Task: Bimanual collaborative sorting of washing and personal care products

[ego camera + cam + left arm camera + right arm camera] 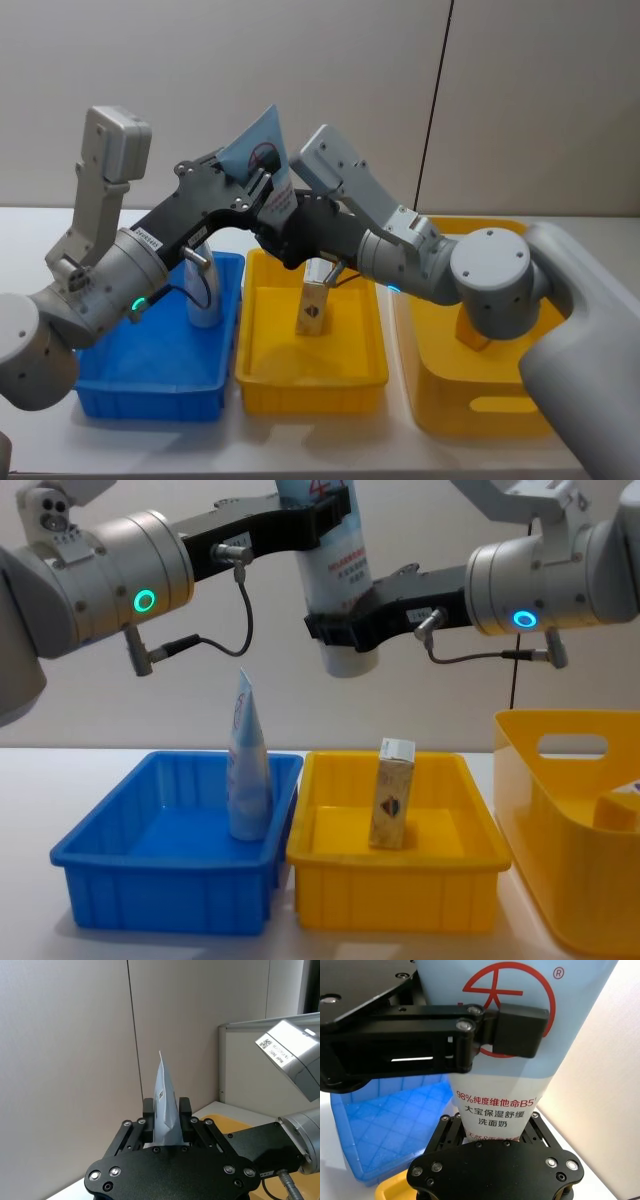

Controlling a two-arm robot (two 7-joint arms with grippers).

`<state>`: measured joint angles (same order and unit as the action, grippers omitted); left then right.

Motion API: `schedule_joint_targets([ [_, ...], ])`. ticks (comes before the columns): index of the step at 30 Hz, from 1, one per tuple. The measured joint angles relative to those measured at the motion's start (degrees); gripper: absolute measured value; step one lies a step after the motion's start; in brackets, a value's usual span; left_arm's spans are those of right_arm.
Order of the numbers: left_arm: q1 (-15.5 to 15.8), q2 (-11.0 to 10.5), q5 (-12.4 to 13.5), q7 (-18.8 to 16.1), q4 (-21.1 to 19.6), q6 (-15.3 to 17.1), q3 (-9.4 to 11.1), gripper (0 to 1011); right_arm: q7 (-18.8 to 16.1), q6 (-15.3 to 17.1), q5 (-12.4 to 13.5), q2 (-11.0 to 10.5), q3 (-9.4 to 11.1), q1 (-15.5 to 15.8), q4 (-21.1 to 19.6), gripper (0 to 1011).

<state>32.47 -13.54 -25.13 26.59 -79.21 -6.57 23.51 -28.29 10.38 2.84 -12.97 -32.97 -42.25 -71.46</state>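
Note:
A light-blue pouch [335, 565] with red print hangs in the air above the bins, white cap down. My left gripper [318, 508] is opening around its flat upper end, which stands between the pads in the left wrist view [165, 1110]. My right gripper [345, 625] is shut on the lower part, just above the cap. In the right wrist view the pouch [502, 1095] rises from my right gripper [492, 1132]. Another light-blue pouch [247, 770] stands in the blue bin [150, 880]. A beige carton [392, 795] stands upright in the yellow bin [400, 890].
A tall yellow basket [560, 790] with handle slots stands to the right of the yellow bin, with a beige item [620, 805] inside. All containers sit side by side on a white table [30, 240] before a plain wall.

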Motion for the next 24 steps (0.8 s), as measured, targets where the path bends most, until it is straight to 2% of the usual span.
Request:
schedule_joint_targets([
  [4,0.0,0.0,0.0,0.0,0.0,0.0,0.0,342,0.0,0.0,0.0,0.0,0.0,0.0,0.0,330],
  [8,0.0,0.0,0.0,0.0,0.0,0.0,0.0,515,0.0,0.0,0.0,0.0,0.0,0.0,0.0,324],
  [11,0.0,0.0,0.0,0.0,0.0,0.0,0.0,572,0.0,0.0,0.0,0.0,0.0,0.0,-0.1,311],
  [12,0.0,0.0,0.0,0.0,0.0,0.0,0.0,630,0.1,0.0,0.0,0.0,0.1,0.1,-0.2,306],
  [16,0.0,0.0,0.0,0.0,0.0,0.0,0.0,754,0.6,0.1,-0.1,-0.2,0.5,0.5,-0.7,296],
  [24,0.0,0.0,0.0,0.0,0.0,0.0,0.0,977,3.6,1.2,-0.4,-1.6,3.2,2.5,-4.2,271],
])
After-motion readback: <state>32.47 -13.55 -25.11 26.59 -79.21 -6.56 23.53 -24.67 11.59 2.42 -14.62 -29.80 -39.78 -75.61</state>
